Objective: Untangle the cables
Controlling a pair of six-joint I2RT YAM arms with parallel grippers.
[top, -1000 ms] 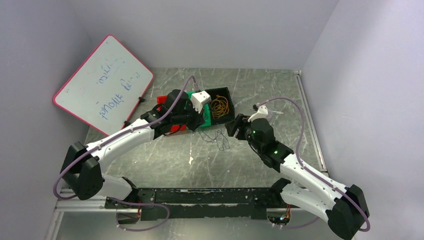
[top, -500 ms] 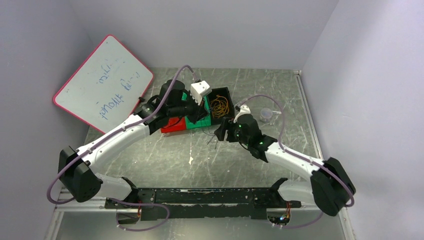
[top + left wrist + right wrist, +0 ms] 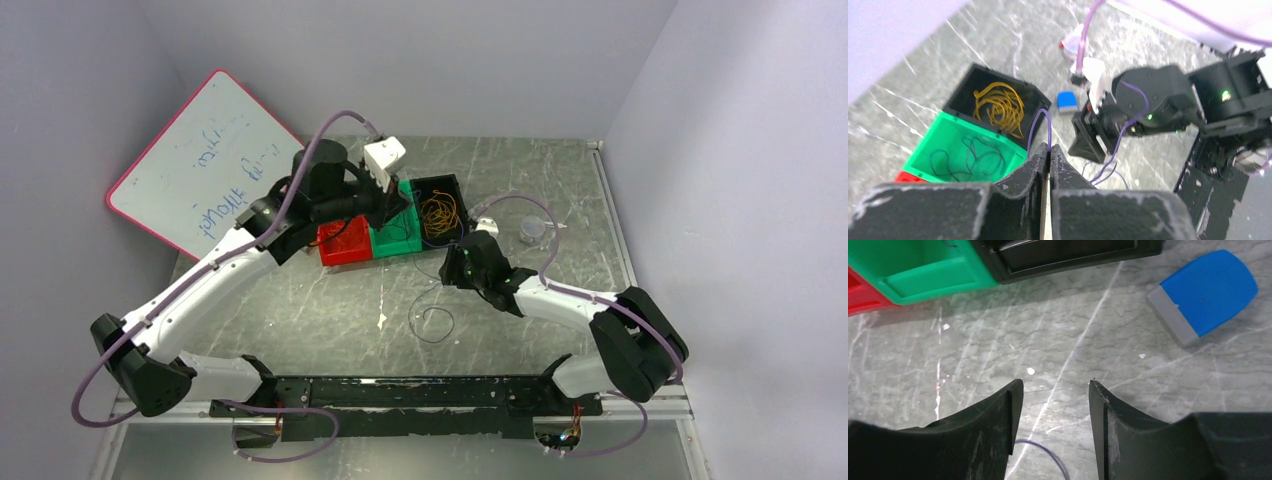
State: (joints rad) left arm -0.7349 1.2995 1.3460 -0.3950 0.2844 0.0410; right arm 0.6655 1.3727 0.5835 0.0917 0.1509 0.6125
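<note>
With the left gripper (image 3: 1049,150) pinched fully closed, holds a loop of the purple cable (image 3: 1050,127) up above the green bin (image 3: 398,243), higher and further back from it than a second ago. Trails what looks like the rest of that strand down to the counter (image 3: 300,300) in front of the green bin, where a loose ring now lies flat instead of a scribble of strands.

Shows the right gripper (image 3: 1055,385) partly spread and empty, drawn in low just in front of the green bin and to its right, with a bit of purple strand under its fingers and not between them.

Leaves the orange cable (image 3: 438,212) in the black bin (image 3: 437,179) just right of the green bin, a dark cable (image 3: 968,157) inside the green bin itself, and the red bin (image 3: 345,243) touching the green bin's left side.

Reads as a lift meant to draw the purple strand clear of the others. Seems close to separated, with a resting place for it not yet chosen.
</note>
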